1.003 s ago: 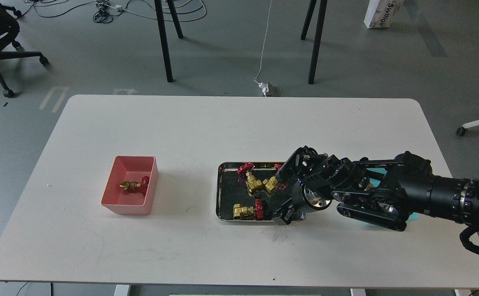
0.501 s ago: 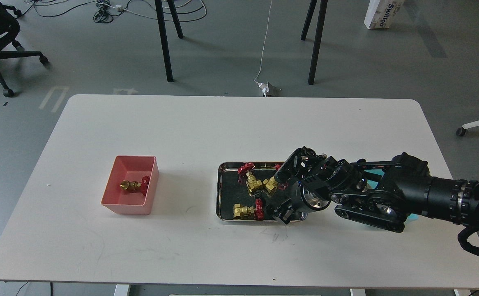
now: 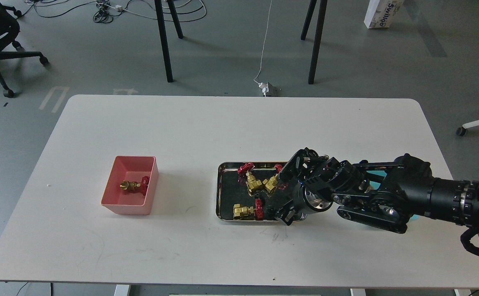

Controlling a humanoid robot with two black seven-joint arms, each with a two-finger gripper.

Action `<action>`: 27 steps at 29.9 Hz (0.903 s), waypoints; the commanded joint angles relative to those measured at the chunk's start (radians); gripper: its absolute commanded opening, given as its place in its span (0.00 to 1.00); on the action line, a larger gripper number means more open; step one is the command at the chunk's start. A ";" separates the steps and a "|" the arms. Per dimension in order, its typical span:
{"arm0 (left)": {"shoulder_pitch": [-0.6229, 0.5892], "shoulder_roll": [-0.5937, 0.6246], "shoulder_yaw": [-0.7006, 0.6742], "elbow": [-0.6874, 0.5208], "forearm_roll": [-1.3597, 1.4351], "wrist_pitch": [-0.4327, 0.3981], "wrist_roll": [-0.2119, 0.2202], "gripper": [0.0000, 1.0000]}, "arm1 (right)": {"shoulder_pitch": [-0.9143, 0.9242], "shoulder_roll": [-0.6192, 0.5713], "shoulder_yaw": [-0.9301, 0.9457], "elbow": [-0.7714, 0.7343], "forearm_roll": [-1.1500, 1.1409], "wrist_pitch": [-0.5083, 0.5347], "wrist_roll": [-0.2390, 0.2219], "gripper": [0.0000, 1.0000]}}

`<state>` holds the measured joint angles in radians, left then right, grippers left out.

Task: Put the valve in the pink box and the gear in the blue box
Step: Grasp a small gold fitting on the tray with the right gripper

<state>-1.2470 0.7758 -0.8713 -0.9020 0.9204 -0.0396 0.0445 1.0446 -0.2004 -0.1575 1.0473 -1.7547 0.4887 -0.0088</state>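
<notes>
The pink box [image 3: 149,184] stands on the left of the table with one brass valve [image 3: 132,186] with a red handwheel inside. Three more valves [image 3: 251,181] [image 3: 271,184] [image 3: 245,211] lie in the shiny steel tray [image 3: 219,193]. My right gripper [image 3: 284,191] hangs low over the tray's right part, open, with its fingers spread either side of the valves' right edge and holding nothing. The black gears cannot be made out against the dark tray floor. The blue box [image 3: 381,173] shows only as cyan slivers behind my right arm. My left gripper is out of view.
The white table [image 3: 206,131] carries the tray and the two boxes. My right arm [image 3: 408,193] lies across the table's right side. Black table legs, cables and a chair stand on the floor beyond the far edge.
My right gripper has shifted only slightly over the tray's right part. The valves and the boxes have not moved.
</notes>
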 commanded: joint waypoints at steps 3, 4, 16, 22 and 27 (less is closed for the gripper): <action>-0.002 0.008 0.000 0.000 0.000 0.000 0.000 0.92 | 0.000 -0.004 0.000 0.000 0.000 0.000 -0.002 0.59; -0.003 0.008 0.000 0.000 0.000 0.000 0.000 0.92 | 0.000 -0.005 -0.001 0.000 0.000 0.000 -0.002 0.59; -0.006 0.010 0.000 0.000 0.000 0.000 0.000 0.92 | -0.001 -0.025 0.003 0.011 0.000 0.000 -0.005 0.43; -0.006 0.011 0.000 0.000 0.000 0.000 0.000 0.93 | -0.003 -0.025 0.009 0.017 0.004 0.000 -0.031 0.14; -0.006 0.025 0.000 0.000 -0.002 -0.003 0.000 0.92 | -0.011 -0.024 0.016 0.019 0.004 0.000 -0.051 0.01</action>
<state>-1.2532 0.7943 -0.8712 -0.9020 0.9200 -0.0400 0.0445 1.0363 -0.2244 -0.1472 1.0648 -1.7509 0.4885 -0.0451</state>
